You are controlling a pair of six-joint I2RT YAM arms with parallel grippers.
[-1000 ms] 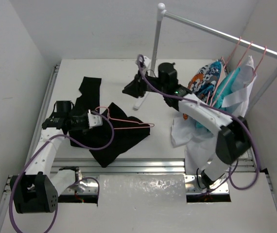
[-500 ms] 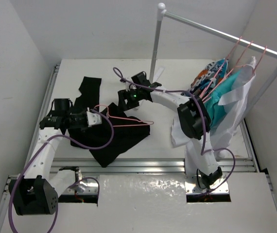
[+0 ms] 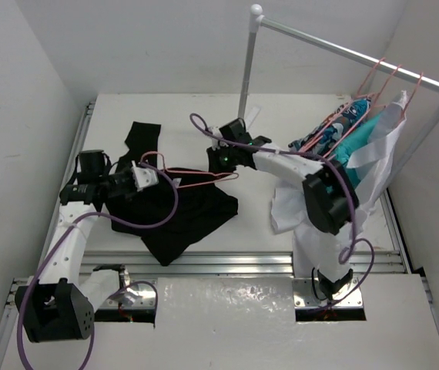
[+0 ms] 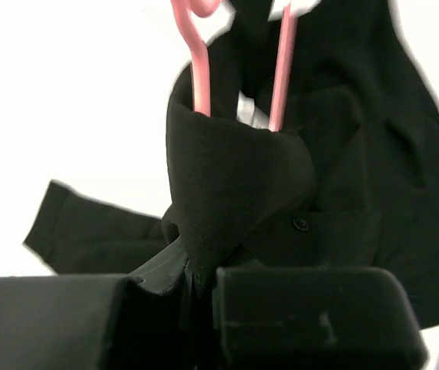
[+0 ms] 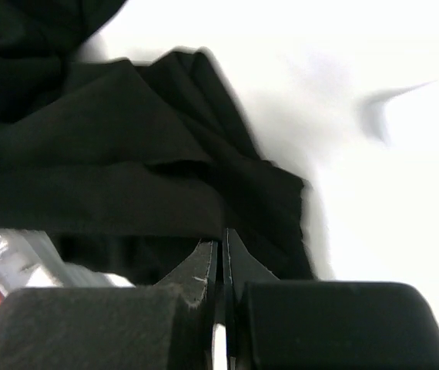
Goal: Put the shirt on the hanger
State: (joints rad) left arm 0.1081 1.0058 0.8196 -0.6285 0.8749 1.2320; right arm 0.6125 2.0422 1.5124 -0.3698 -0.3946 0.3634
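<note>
Okay, shirt [image 3: 185,212]: black, crumpled on table [image 3: 281,116], L of centre. One sleeve stretches toward far L; neck area is bunched up at L gripper.
hanger [image 4: 198,73]: pink. In L wrist view 2 of its wires run down into a fold of shirt cloth. Top view shows it roughly horiz. over shirt's upper part, spanning between both grippers, curved hook end by L gripper.
L gripper [image 4: 198,274]: jaws clamped on the shirt fold, just below where the wires go in. Small button [image 4: 300,223] shows on cloth beside the fold.
R gripper [image 5: 223,258]: jaws pressed nearly together, only a thin slit between. Tips sit at edge of black cloth; can't tell if cloth or wire is nipped. Top view puts it at hanger's R end.
rack [image 3: 343,50]: stands at far R w/ other pink hangers on its rail.
garments [image 3: 358,142]: patterned, teal & white, hung on the rack, well apart from shirt.
</note>
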